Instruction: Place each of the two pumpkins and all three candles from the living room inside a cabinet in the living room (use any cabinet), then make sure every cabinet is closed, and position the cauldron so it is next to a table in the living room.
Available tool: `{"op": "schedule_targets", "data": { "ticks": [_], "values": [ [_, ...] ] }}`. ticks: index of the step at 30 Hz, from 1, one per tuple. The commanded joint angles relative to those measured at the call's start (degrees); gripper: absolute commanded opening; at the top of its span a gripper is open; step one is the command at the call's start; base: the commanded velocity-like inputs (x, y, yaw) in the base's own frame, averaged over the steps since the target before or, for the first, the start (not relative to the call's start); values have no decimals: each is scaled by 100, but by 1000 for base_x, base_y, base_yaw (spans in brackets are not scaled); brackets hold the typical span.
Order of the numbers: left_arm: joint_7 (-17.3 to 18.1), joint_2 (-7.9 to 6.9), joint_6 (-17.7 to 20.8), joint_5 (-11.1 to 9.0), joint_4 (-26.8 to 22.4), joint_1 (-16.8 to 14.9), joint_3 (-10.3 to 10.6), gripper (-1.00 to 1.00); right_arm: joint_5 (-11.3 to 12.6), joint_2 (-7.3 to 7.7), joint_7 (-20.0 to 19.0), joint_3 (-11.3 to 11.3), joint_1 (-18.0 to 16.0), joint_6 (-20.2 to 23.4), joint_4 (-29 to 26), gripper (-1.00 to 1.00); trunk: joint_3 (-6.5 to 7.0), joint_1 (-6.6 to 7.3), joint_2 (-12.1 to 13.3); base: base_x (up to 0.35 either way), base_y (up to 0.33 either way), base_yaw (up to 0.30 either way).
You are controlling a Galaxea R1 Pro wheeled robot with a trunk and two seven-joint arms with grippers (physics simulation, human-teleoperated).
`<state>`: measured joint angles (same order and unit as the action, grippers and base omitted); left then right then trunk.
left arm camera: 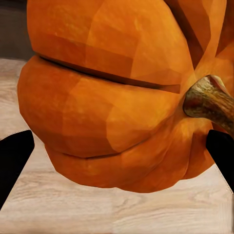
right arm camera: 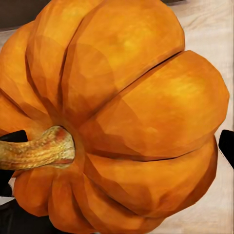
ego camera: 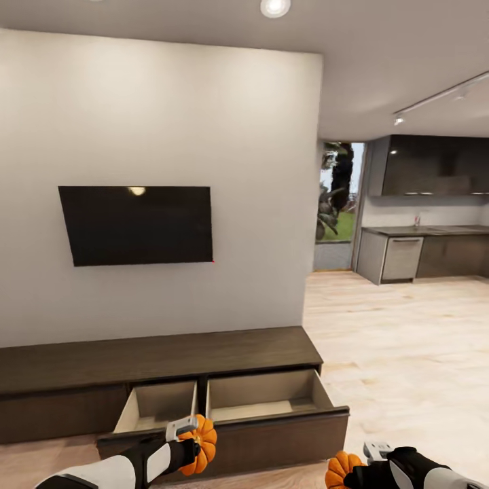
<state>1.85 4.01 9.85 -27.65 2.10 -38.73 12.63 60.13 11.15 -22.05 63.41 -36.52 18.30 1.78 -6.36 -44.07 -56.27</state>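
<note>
We stood before long low dark-brown wooden TV console (ego camera: 163,367), two pale-lined drawers (ego camera: 268,397) pulled open, ready for loading. Left gripper (ego camera: 192,435) clamped on small bright-orange ribbed pumpkin (ego camera: 202,445), held at drawer front; right gripper (ego camera: 350,472) clamped on second orange ribbed pumpkin (ego camera: 339,470), low, right of console. Wrist views gave us brown stems (left arm camera: 209,100) (right arm camera: 36,148) and black fingertips (left arm camera: 14,156) (right arm camera: 226,146) flanking each; head view gave wall-mounted black television (ego camera: 136,224).

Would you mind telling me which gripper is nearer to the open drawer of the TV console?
Left. The left gripper, shut on a pumpkin, is right at the open drawer's front edge. The right gripper, holding the other pumpkin, sits lower, off the drawer's right end.
</note>
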Motion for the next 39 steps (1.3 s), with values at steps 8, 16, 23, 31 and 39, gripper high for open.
{"op": "schedule_targets", "data": {
  "ticks": [8,16,23,31,39],
  "values": [
    [18,4,0,-56,18,-12,46,-100,61,1,-21,39,-5,8,6,-100,-9,0,-6,1,-341,271],
    [18,4,0,-56,18,-12,46,-100,61,1,-24,39,-5,7,6,-100,-9,0,-6,0,-301,150],
    [20,4,0,-56,17,-13,46,-100,61,1,-22,39,-5,7,6,-100,-9,0,-6,0,-37,4],
    [25,2,-16,-62,3,-12,46,-100,61,-5,-21,47,-5,-3,6,-100,-9,0,-6,0,0,0],
    [134,122,51,-76,-455,-13,40,-100,55,-32,-31,33,-5,-3,-15,-100,-9,0,-6,0,0,0]
  ]
}}
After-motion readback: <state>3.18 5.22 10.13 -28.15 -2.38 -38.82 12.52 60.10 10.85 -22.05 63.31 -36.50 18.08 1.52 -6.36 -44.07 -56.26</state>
